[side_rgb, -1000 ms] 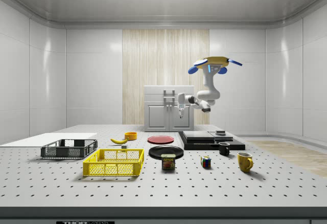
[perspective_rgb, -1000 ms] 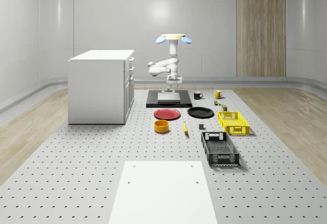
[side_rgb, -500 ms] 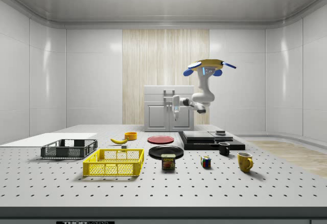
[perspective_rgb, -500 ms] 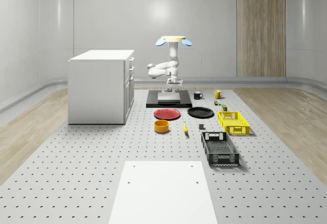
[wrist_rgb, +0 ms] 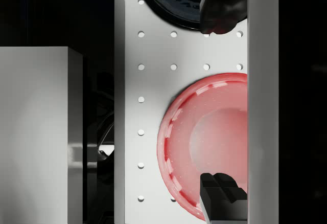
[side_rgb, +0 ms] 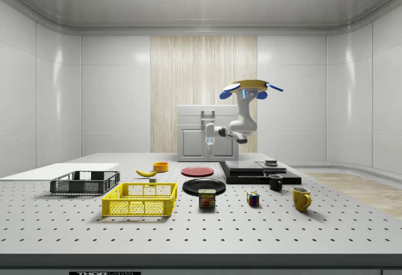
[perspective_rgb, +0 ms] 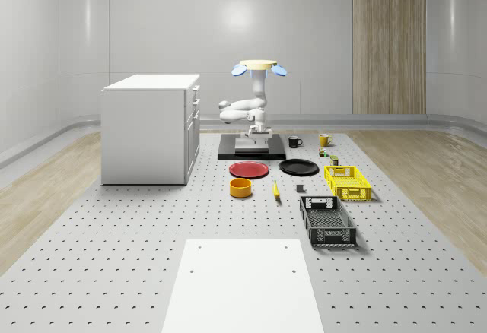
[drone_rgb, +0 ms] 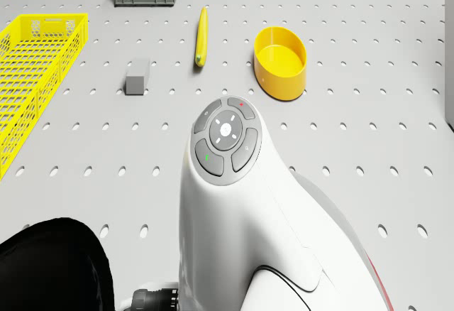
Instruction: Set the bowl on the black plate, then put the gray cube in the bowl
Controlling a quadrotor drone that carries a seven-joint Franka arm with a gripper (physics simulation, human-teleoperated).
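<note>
The yellow-orange bowl (perspective_rgb: 241,188) (side_rgb: 161,166) (drone_rgb: 281,62) stands upright on the table, in front of the red plate (perspective_rgb: 249,169) (wrist_rgb: 209,142). The black plate (perspective_rgb: 298,167) (side_rgb: 204,186) (wrist_rgb: 171,1) lies beside the red one. The small gray cube (perspective_rgb: 300,189) (drone_rgb: 137,76) rests near the banana (drone_rgb: 201,36). The drone (perspective_rgb: 259,67) (side_rgb: 245,88) hovers over the black platform's (perspective_rgb: 251,149) front part. My gripper (perspective_rgb: 257,131) (side_rgb: 209,140) (wrist_rgb: 223,101) hangs open above the red plate's edge, holding nothing, well behind the bowl.
A white cabinet (perspective_rgb: 152,128) stands at the whole-scene view's left. A yellow crate (perspective_rgb: 348,182) and a dark crate (perspective_rgb: 327,220) sit at the right. Mugs (perspective_rgb: 294,141) (perspective_rgb: 324,140), a can (side_rgb: 206,198) and a puzzle cube (side_rgb: 252,198) lie near the platform.
The drone has shifted toward the side view's left and sunk a little. The arm and gripper came with it, from over the platform to over the red plate.
</note>
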